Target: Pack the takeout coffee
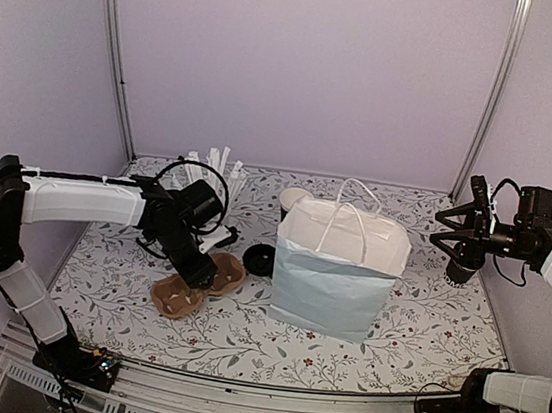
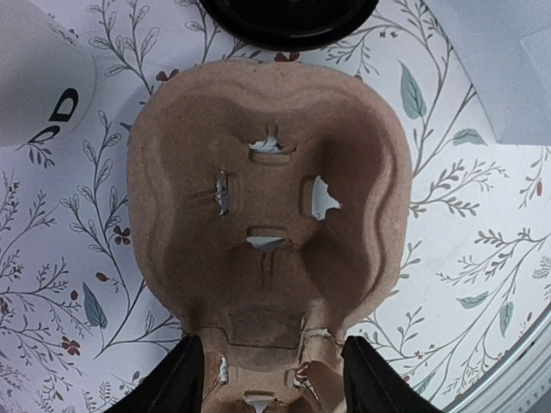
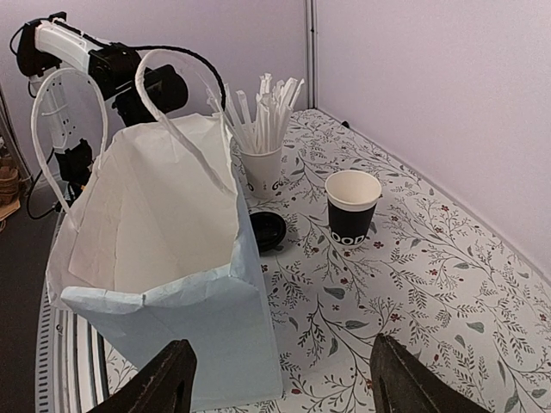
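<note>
Two small black paper cups with cream insides are noted, both upright and both outside the pale blue bag (image 1: 332, 284). The first cup (image 3: 353, 211) stands on the patterned surface (image 1: 423, 325) behind the bag, apart from it, near the flat black lid (image 3: 267, 231) and the white cup of straws (image 3: 261, 172). The second cup (image 1: 464, 268) sits at the right edge of the surface, just under the right tool (image 3: 281, 342) in the top view; we cannot tell whether the two touch.

We record the right tool's fingers as standing wide apart with nothing between them, aimed toward the bag. The bag stands upright with its mouth open and its handles raised.

The left tool (image 2: 271, 344) is low over the brown pulp cup carrier (image 2: 267, 198), which lies flat on the surface with both sockets empty, just beside the lid. Its fingers stand on either side of the carrier's narrow middle, right at its edges. We cannot tell whether they press on it.
</note>
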